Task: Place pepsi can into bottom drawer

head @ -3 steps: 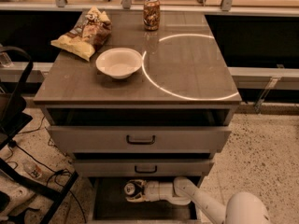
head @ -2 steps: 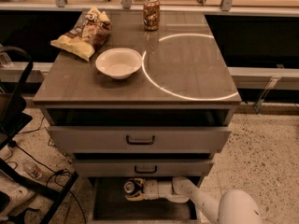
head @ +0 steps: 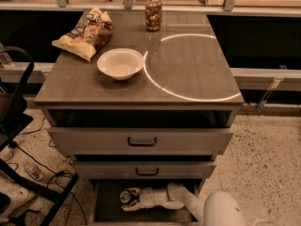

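The robot's white arm [head: 188, 202] comes in from the lower right. Its pale two-finger tool [head: 130, 199] is down inside the deep grey bottom drawer [head: 106, 206], which is pulled open. The tool is clamped round the small dark pepsi can with the silver top [head: 125, 196], in the drawer's left half; whether the can touches the drawer floor, can't tell. The two grey upper drawers with dark handles [head: 141, 142] stick out a bit too. On the grey-brown bench [head: 197, 79] there's a white bowl [head: 120, 64], a yellow crisp bag [head: 84, 32] and a brown patterned can [head: 153, 14] near the back edge.
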Controlling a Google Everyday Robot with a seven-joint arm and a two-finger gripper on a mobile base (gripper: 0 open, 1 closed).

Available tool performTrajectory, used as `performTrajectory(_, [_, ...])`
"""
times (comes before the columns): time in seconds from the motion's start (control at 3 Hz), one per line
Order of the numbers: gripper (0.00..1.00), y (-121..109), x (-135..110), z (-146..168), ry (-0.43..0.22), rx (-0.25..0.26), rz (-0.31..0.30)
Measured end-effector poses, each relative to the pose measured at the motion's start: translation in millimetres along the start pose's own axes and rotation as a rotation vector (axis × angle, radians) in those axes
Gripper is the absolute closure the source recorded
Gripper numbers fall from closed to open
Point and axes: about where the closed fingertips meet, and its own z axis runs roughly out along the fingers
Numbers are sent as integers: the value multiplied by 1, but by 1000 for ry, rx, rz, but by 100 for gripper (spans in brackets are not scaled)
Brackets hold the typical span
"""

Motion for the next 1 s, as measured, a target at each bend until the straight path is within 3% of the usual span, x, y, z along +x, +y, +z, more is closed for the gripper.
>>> performTrajectory(0.33, [98, 21, 12, 0, -12, -7, 25])
performTrajectory(1.0, [53, 21, 10, -1, -12, -7, 25])
